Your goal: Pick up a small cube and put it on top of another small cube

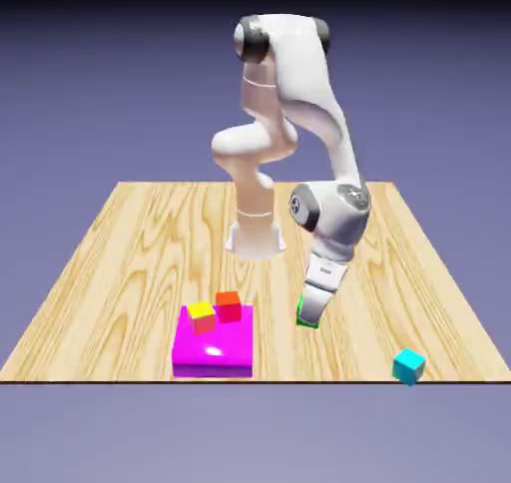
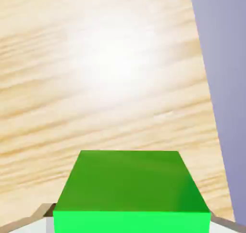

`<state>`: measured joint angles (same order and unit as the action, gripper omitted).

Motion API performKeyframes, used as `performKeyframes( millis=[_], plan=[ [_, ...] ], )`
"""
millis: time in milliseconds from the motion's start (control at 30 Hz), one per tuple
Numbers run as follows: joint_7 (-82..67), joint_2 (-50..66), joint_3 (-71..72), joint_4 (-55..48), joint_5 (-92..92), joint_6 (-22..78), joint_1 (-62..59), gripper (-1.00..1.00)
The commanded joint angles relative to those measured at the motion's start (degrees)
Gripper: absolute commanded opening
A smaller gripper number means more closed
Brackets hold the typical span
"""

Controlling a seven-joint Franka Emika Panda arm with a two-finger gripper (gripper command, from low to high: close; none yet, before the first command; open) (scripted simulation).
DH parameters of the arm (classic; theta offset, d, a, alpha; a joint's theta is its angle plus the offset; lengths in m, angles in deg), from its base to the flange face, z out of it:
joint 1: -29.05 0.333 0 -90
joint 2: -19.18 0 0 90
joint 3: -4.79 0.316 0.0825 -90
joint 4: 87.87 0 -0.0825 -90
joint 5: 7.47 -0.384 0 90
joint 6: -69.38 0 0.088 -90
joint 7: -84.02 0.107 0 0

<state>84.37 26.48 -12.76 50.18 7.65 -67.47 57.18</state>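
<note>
Pincer clamped on the green cube; cube sits square between the tips; no long axis, sides equal.

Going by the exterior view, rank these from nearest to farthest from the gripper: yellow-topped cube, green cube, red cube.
1. Green cube: between the fingertips of the gripper.
2. Red cube: off to the exterior view's left.
3. Yellow-topped cube: same side, farther left than the red one.
</note>
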Motion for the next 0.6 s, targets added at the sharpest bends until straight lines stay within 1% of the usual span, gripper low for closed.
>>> performKeyframes(
  millis=[0,167,233,400,433,467,567],
  plan=[
    [0.4,-2.1,-1.2,0.7,0.5,1.3,-0.9,-1.00],
    [1.8,-12.5,-7.3,4.4,2.1,8.2,-5.4,-1.00],
    [2.0,-13.8,-8.1,4.9,2.4,9.1,-6.0,-1.00],
    [0.8,-5.1,-8.6,8.4,0.9,-3.0,-7.4,-1.00],
    [0.8,-5.1,-8.6,8.4,0.9,-3.0,-7.4,1.00],
    [0.8,-5.1,-8.6,8.4,0.9,-3.0,-7.4,1.00],
    [1.5,-10.5,-8.3,6.2,1.8,4.4,-6.5,1.00]
  ],
)
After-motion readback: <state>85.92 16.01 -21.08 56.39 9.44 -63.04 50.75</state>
